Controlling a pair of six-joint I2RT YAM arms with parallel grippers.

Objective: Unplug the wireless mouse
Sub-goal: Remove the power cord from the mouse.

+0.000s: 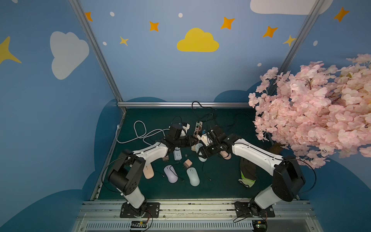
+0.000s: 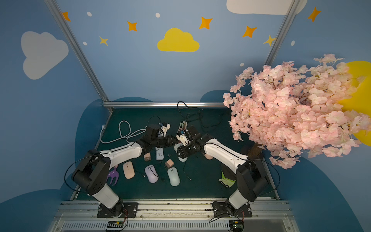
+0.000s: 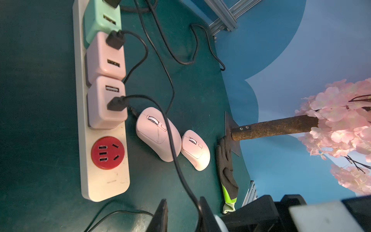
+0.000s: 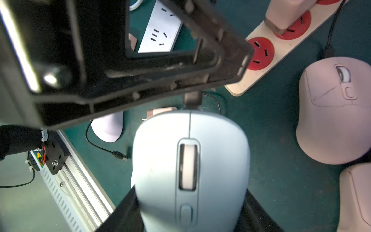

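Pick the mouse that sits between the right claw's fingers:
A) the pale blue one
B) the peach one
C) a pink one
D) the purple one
A: in the right wrist view the pale blue mouse sits in the right claw, with a dark finger on either side of it, while a pink mouse lies apart on the mat.

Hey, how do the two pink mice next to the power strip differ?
The bigger pink mouse lies nearer the power strip, and a black cable crosses over it. The smaller pink mouse is farther out, no cable crossing it. Both lie flat on the green mat, facing alike.
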